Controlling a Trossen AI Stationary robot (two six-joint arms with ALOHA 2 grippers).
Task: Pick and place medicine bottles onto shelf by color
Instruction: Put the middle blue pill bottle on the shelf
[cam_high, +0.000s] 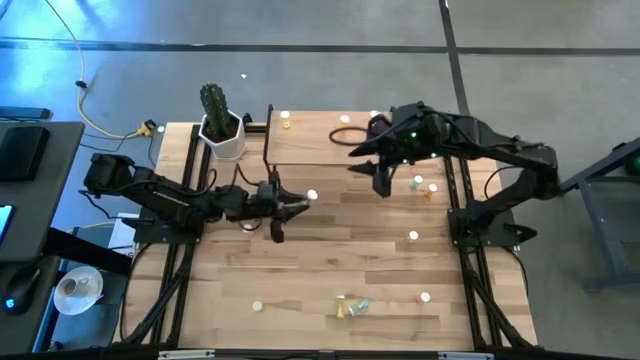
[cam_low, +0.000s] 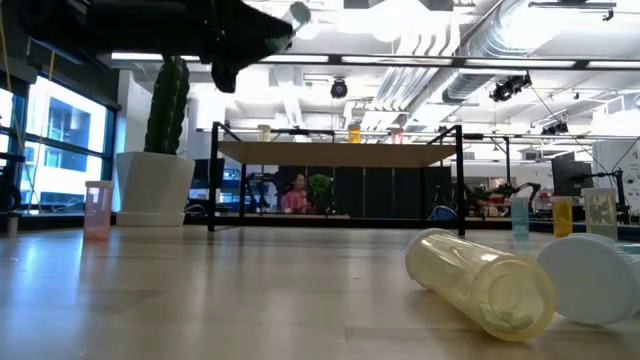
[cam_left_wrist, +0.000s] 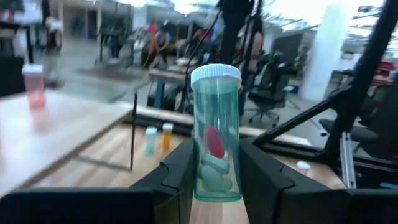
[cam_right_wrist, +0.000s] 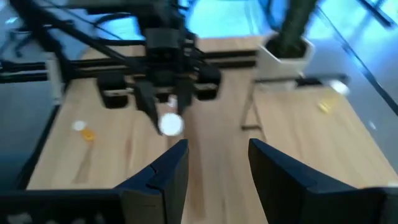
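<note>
High view: overhead, looking straight down on the whole tabletop (cam_high: 330, 250), both arms and the shelf (cam_high: 320, 135). Low view: at tabletop height, looking level across the planks past a fallen yellow bottle (cam_low: 480, 280) close to the lens toward the shelf and cactus pot (cam_low: 155, 185), both also seen from above. Wrist views: each looks forward past its own tool, the left (cam_left_wrist: 214, 180) toward the shelf and room, the right (cam_right_wrist: 214, 171) toward the left arm and cactus pot.

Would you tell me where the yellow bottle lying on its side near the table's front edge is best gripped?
Probably across the middle of its body, coming from above: the yellow bottle lies on its side on the table, so the jaws should close across it, not along it.
</note>
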